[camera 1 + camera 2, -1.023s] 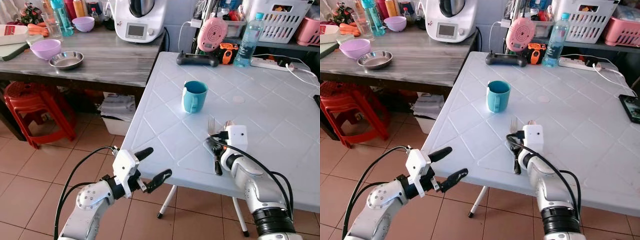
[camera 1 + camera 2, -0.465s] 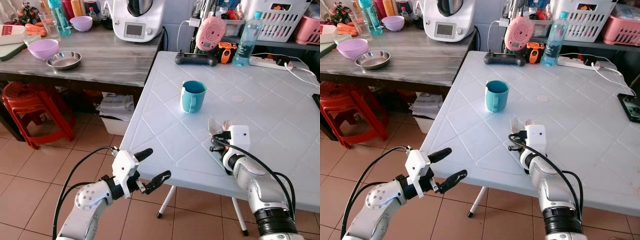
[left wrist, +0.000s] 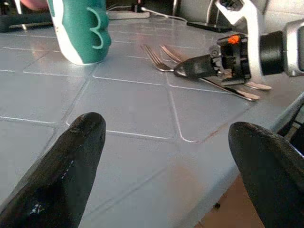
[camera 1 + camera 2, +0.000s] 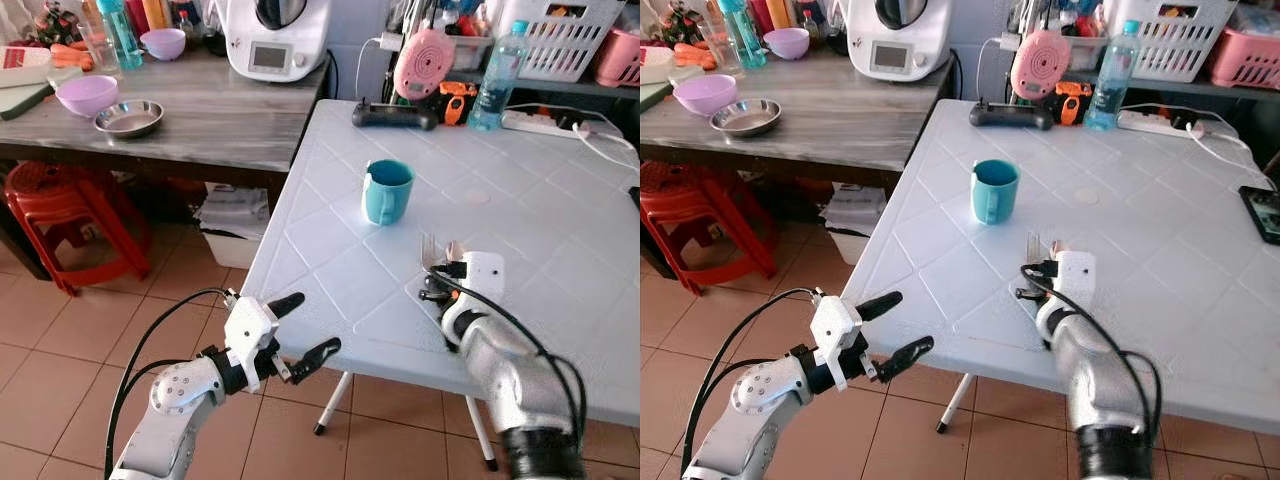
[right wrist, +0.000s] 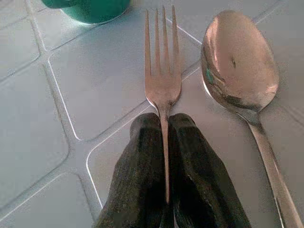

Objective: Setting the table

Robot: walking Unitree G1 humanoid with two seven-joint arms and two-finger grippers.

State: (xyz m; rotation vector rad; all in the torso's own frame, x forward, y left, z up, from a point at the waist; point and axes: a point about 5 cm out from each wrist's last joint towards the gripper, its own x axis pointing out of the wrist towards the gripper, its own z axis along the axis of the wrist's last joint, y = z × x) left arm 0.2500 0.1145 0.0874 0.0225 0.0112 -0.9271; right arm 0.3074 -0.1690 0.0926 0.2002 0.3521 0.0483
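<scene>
Right gripper low on the white table, fingers pinched together on the neck of a fork, tines pointing toward the teal mug. Spoon lying just beside the fork, bowl up, the two handles nearly parallel and close. Left gripper held off the table's near edge, over the tiled floor, fingers spread wide and carrying nothing.

Step in hand, by the look of it: picking up the fork beside the spoon. Best done by keeping the fingers closed on the fork, then lifting it straight up without nudging that spoon so the thin handle does not drag or flip. Mug near enough ahead to warrant short, slow movement.
</scene>
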